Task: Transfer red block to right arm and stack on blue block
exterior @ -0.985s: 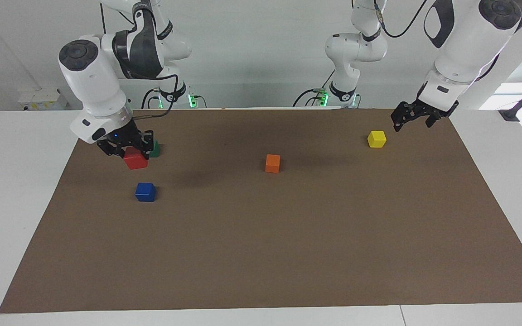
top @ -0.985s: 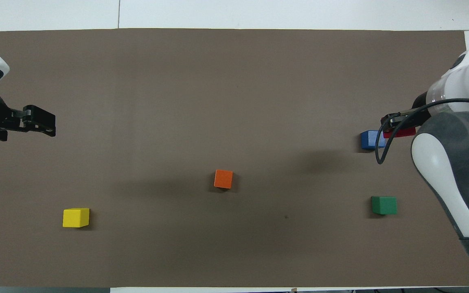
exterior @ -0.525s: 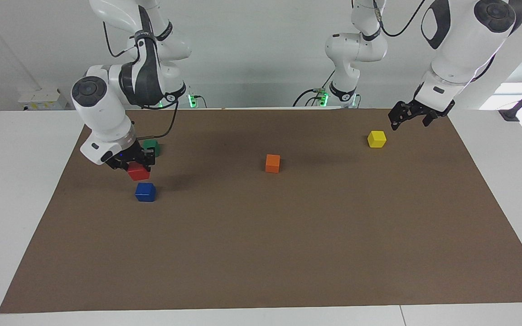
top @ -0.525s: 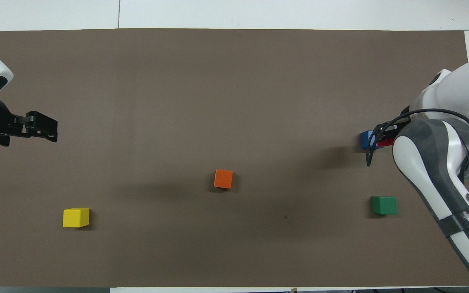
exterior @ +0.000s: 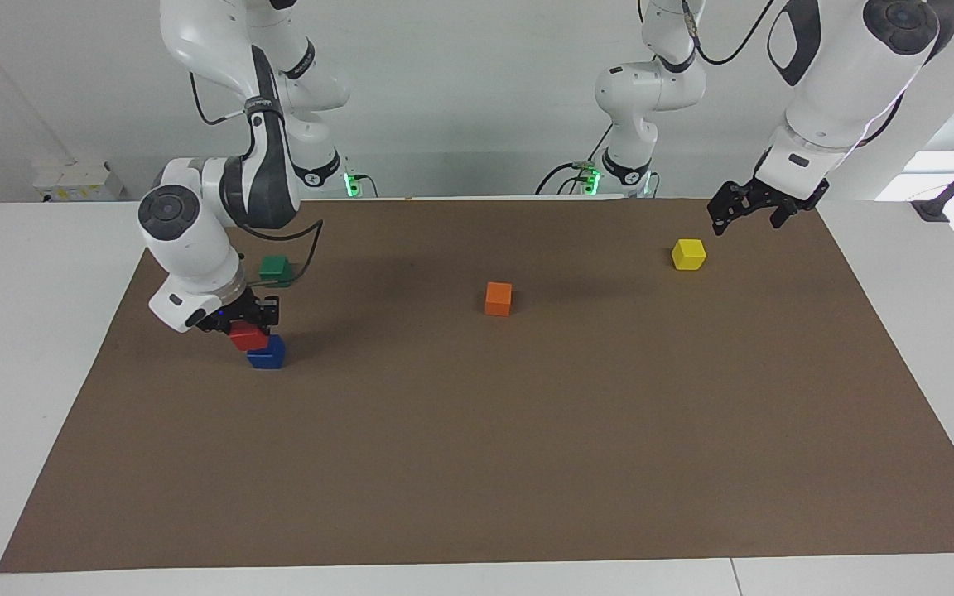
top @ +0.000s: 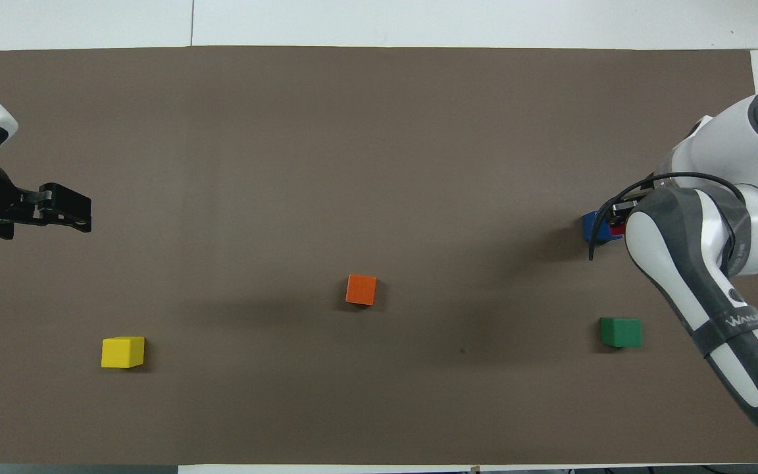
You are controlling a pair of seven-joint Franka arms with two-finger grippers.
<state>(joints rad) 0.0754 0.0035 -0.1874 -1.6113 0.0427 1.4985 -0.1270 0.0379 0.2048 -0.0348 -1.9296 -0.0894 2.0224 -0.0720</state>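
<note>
My right gripper (exterior: 245, 324) is shut on the red block (exterior: 248, 337) and holds it low, just over the blue block's (exterior: 267, 354) edge on the right arm's side. Whether the two blocks touch I cannot tell. In the overhead view the right arm covers most of both, leaving a corner of the blue block (top: 591, 225) and a sliver of the red block (top: 616, 230). My left gripper (exterior: 746, 213) hangs open and empty in the air near the yellow block, at the left arm's end of the table, also seen from above as the left gripper (top: 66, 212).
On the brown mat (exterior: 477, 463) lie an orange block (exterior: 498, 298) in the middle, a yellow block (exterior: 688, 254) toward the left arm's end and a green block (exterior: 276, 268), nearer to the robots than the blue one.
The right arm has carried the red block down toward the blue block. The left gripper has hardly moved.
</note>
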